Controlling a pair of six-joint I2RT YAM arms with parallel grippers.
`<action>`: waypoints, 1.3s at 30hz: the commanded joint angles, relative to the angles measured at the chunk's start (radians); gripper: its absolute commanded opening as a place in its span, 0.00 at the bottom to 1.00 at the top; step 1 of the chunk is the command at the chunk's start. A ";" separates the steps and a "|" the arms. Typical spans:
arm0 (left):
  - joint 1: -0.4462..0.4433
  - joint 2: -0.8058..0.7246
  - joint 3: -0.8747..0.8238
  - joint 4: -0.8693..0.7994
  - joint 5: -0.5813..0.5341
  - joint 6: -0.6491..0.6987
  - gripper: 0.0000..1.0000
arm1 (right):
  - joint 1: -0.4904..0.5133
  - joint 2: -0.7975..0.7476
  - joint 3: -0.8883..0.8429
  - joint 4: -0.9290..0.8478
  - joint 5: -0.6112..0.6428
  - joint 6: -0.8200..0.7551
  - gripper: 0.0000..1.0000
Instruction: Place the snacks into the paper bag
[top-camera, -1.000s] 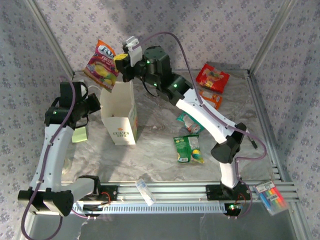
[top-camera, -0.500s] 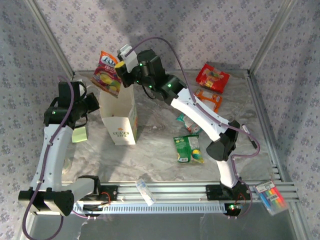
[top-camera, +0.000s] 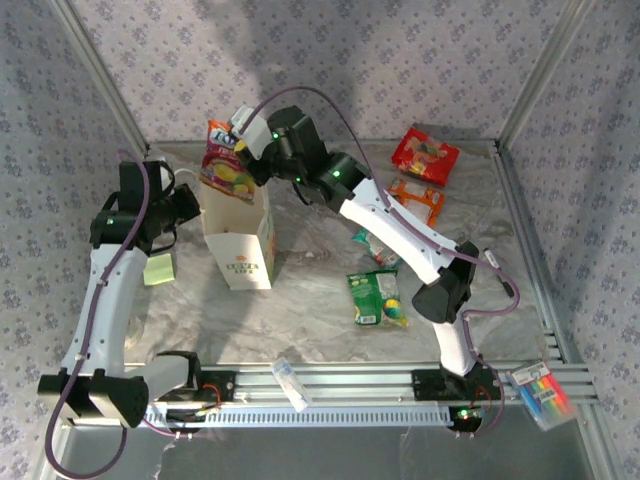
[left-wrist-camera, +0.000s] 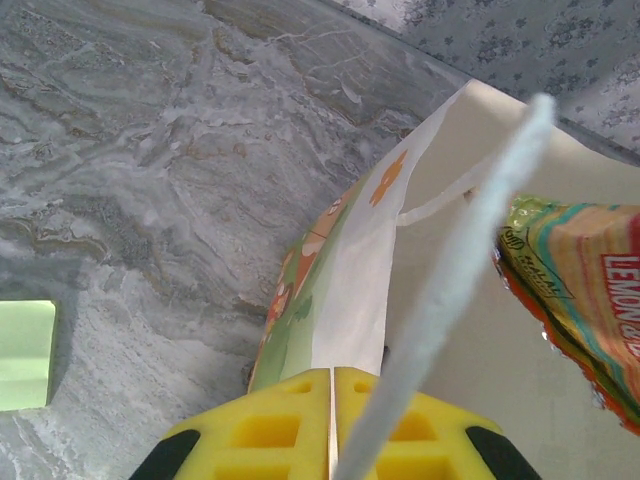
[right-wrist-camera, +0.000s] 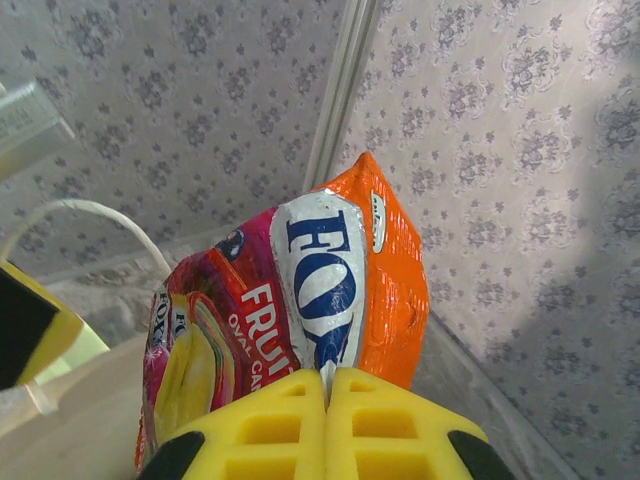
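Snack packet (right-wrist-camera: 300, 290), red-orange, is clamped between the shut fingers of the right gripper (right-wrist-camera: 328, 378) and is held just above the open mouth of the paper bag (top-camera: 240, 245). The bag's handle is pinched by the left gripper (left-wrist-camera: 331, 378). Four other snacks (top-camera: 378, 297) are scattered on the table (top-camera: 320, 330), right of the bag.

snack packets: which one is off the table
The red-orange Fox's packet, pinched in the right gripper at the mouth of the paper bag. The red packet, orange packet, teal packet and green packet lie on the table.
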 joint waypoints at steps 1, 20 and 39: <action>0.008 0.013 0.016 0.020 0.013 -0.006 0.09 | 0.010 -0.011 0.008 -0.018 0.035 -0.086 0.06; 0.012 0.041 0.044 0.011 0.015 -0.001 0.09 | 0.043 0.011 -0.015 -0.120 0.030 -0.207 0.05; 0.011 0.049 0.045 0.009 0.019 0.004 0.09 | 0.053 0.098 0.079 -0.151 0.123 -0.190 0.33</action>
